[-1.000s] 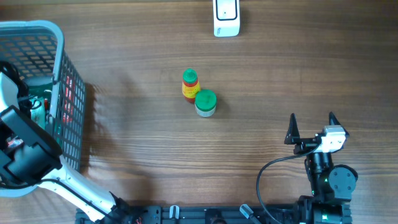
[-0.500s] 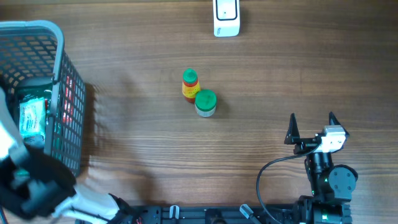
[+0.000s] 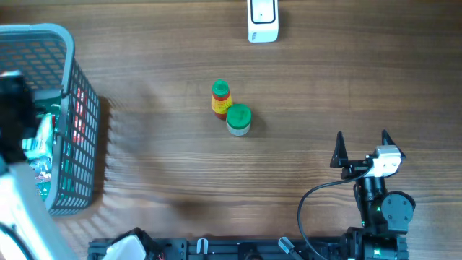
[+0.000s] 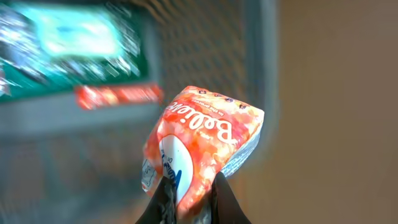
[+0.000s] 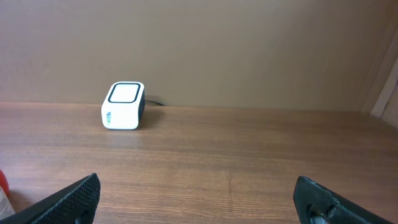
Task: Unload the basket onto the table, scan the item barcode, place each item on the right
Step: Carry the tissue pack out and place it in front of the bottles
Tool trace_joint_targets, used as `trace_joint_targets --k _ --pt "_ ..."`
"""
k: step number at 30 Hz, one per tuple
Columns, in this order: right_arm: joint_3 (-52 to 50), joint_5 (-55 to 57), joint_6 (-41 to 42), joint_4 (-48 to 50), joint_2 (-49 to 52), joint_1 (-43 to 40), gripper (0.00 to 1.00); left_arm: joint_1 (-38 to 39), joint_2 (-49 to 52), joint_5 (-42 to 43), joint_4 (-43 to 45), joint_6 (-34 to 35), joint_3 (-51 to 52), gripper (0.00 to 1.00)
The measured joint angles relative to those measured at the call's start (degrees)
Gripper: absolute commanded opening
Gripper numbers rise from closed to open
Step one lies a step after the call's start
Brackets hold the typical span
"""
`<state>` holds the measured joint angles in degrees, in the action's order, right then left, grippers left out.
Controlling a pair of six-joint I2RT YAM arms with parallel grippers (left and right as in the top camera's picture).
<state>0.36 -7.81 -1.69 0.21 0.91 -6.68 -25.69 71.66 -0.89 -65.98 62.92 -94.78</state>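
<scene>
An orange-red snack bag (image 4: 208, 134) with white lettering is pinched at its lower end by my left gripper (image 4: 191, 193), which is shut on it and holds it up beside the grey basket (image 3: 68, 43). The left wrist view is blurred and I cannot make out a barcode. In the overhead view the left arm (image 3: 14, 108) is a blur over the basket and the bag is hidden. The white scanner (image 3: 262, 20) stands at the far edge, also seen in the right wrist view as the scanner (image 5: 123, 105). My right gripper (image 3: 363, 149) rests open at the near right, holding nothing.
A yellow-red bottle with a green cap (image 3: 220, 98) and a green-lidded jar (image 3: 238, 119) stand together mid-table. Inside the basket lie a green packet (image 3: 43, 137) and a red packet (image 3: 78, 119). A black cable (image 3: 317, 195) loops by the right arm's base.
The left arm has swung quickly over the basket, from its near-left corner toward the middle of its left side, and is blurred. The right arm and the bottles have not moved.
</scene>
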Motion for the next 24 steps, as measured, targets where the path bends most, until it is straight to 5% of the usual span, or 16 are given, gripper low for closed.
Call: trace_joint_targets --k 8,15,24 --pt "0.0 0.0 0.0 0.0 0.0 0.0 1.0 28.33 -4.11 -8.94 -5.18 0.37 0.0 0.04" --pt "0.0 0.0 0.0 0.0 0.0 0.0 1.0 45.48 -0.31 -17.29 -8.28 1.64 5.57 0.04" --pt "0.0 0.0 0.0 0.0 0.0 0.0 1.0 56.33 9.77 -14.27 -7.8 21.0 19.78 0.04"
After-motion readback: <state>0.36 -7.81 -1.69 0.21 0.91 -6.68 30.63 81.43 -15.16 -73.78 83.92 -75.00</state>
